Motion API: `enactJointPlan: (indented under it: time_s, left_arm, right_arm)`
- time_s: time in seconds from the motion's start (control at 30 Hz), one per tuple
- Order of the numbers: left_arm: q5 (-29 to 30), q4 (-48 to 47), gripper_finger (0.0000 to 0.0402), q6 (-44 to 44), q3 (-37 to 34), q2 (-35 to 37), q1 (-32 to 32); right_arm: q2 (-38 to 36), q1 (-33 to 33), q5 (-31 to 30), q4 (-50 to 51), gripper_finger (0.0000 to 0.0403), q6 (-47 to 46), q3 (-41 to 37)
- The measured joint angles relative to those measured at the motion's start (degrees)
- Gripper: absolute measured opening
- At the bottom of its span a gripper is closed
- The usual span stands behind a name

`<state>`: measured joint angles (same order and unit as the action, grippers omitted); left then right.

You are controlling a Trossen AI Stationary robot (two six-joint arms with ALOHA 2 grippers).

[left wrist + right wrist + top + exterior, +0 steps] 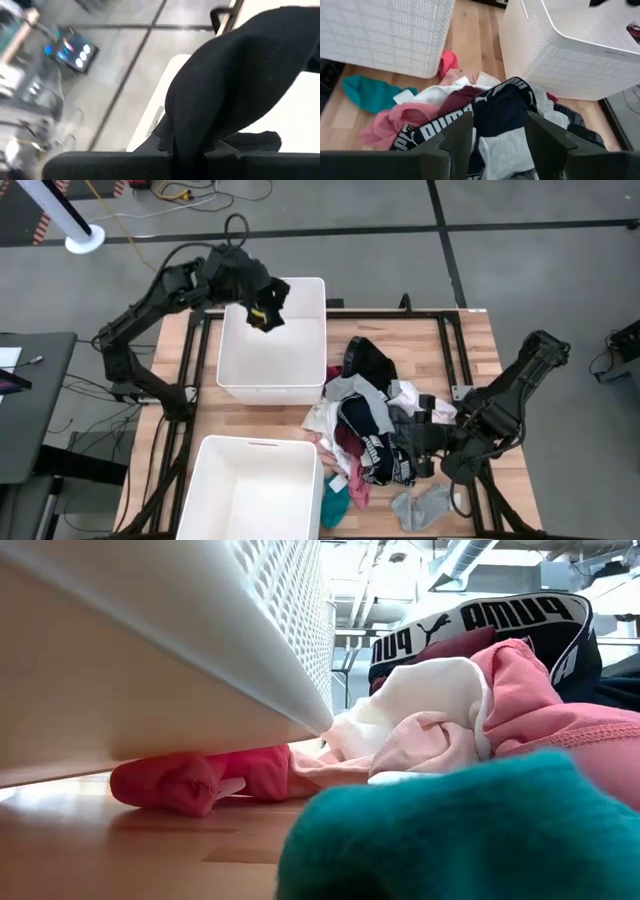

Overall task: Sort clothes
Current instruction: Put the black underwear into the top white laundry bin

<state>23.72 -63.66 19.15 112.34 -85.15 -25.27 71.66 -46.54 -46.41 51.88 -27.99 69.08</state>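
My left gripper (262, 312) hangs over the far white bin (285, 360), shut on a black garment (275, 294), which fills the left wrist view (240, 75). The pile of clothes (375, 420) lies on the table right of the bins. It includes a black PUMA waistband (440, 129), grey cloth (502, 147), maroon (462, 97) and pink (395, 117) pieces. My right gripper (425, 448) is open and over the pile's right side, also seen in its wrist view (500, 135). Its fingers stand over the grey and dark cloth. I cannot tell whether they touch it. My left gripper pinches a bunched part of the black garment (175, 142) between its two fingers. The garment is lifted clear above the far bin and drapes slack around the fingers. Which edge or how many layers it has, I cannot tell.
A second white bin (250, 490) stands at the table's near edge, left of the pile. A teal piece (335, 510) and a grey sock (420, 505) lie near the front edge. In the low view a pink piece (190, 785) lies against a bin's base.
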Motion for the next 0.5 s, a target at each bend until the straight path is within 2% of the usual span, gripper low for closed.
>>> enactJointPlan:
  time_s: [0.23,0.5]
  left_arm:
    - [-13.21,4.46,0.0,-1.48,-12.53,0.25,-11.16]
    - [-21.1,13.12,0.0,-0.82,-29.91,0.15,-18.22]
  right_arm:
    - [0.0,-1.55,0.0,-0.23,0.0194,-1.41,0.0]
    - [0.0,-2.86,0.0,-0.89,0.0194,-2.18,0.0]
